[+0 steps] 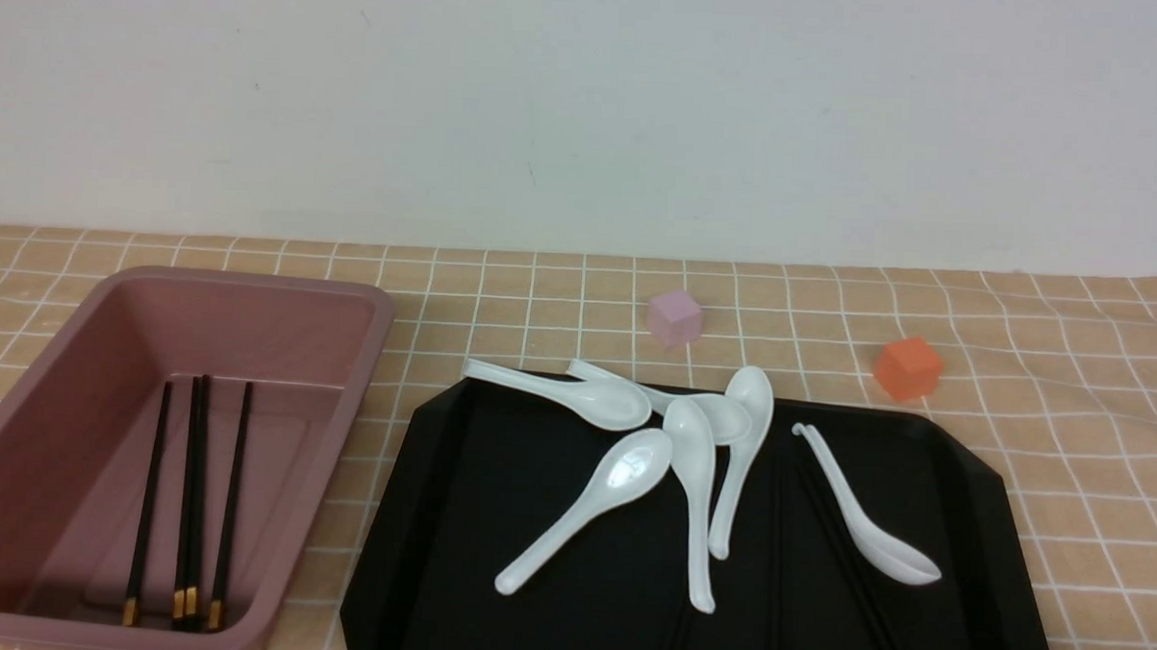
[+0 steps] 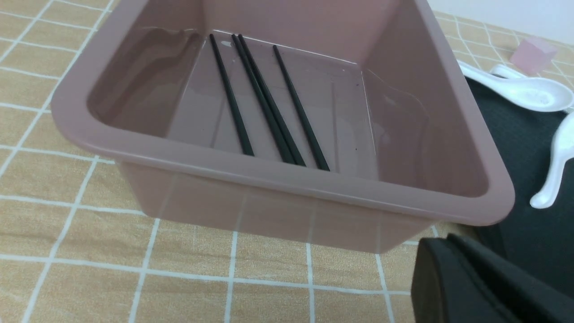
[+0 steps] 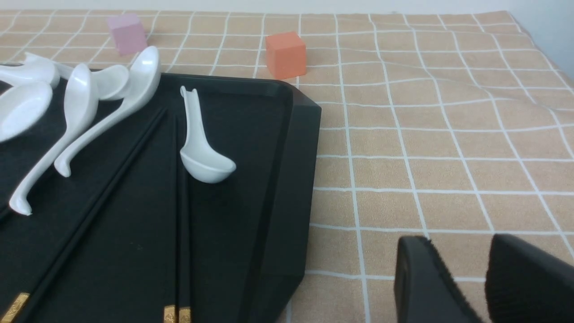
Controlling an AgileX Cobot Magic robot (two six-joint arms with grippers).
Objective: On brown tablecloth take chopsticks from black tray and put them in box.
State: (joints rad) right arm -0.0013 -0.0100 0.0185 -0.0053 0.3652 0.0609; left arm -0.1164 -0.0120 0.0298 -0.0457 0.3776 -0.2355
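risk of snagging the white ceramic soup spoon (image 3: pixel 201 152) lying just beside the thin black gold-banded chopsticks (image 3: pixel 179 215) left on the flat matte black tray (image 3: pixel 287 188). four more already in the deep dusty-pink plastic box (image 2: pixel 287 188). right gripper (image 3: pixel 482 280) low over the tan grid tablecloth (image 3: pixel 426 157) beside the tray, slightly parted, empty. left gripper (image 2: pixel 475 282) near the box, nearly shut.

Black chopsticks (image 1: pixel 190 504) in mauve box (image 1: pixel 345 394)
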